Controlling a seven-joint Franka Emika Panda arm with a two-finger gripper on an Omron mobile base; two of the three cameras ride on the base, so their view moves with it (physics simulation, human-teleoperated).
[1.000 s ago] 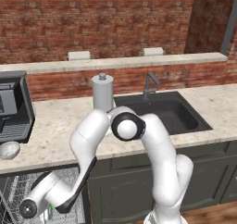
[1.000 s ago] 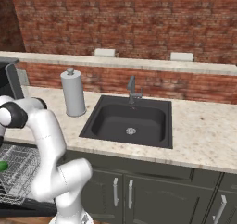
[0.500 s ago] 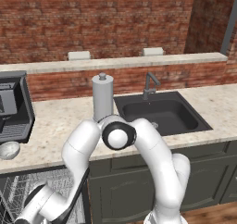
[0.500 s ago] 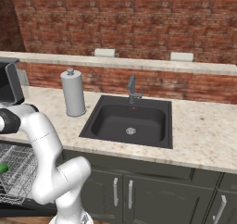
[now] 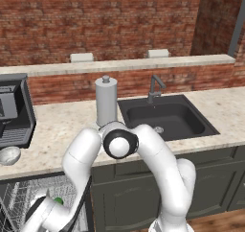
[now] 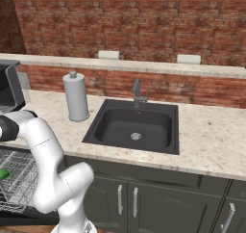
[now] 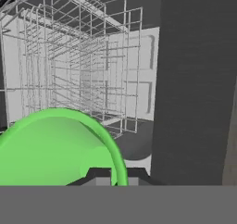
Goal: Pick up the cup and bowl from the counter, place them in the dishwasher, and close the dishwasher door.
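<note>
The green cup [image 7: 51, 153] lies close before the hand, its open mouth toward the camera, and my gripper [image 7: 115, 176] is shut on its rim. It shows as a green spot [image 5: 58, 201] beside the hand, low in the dishwasher's white wire rack [image 5: 19, 197], and at the left edge of the right base view [image 6: 4, 174] over the rack [image 6: 19, 179]. The pale bowl [image 5: 8, 155] rests on the beige counter [image 5: 57, 125] at far left, in front of the coffee machine. The dishwasher door lies open below the rack.
A tall grey canister [image 5: 106, 101] stands left of the black sink [image 5: 165, 118]. A black coffee machine [image 5: 14, 111] sits at the counter's left end. In the hand view a dark flat panel [image 7: 194, 79] rises right of the rack wires [image 7: 83, 56]. Dark cabinets [image 6: 144, 198] run below the counter.
The arm's elbow has dropped and swung a little left, and the hand has settled lower at the rack. The green cup stays at about the same spot.
</note>
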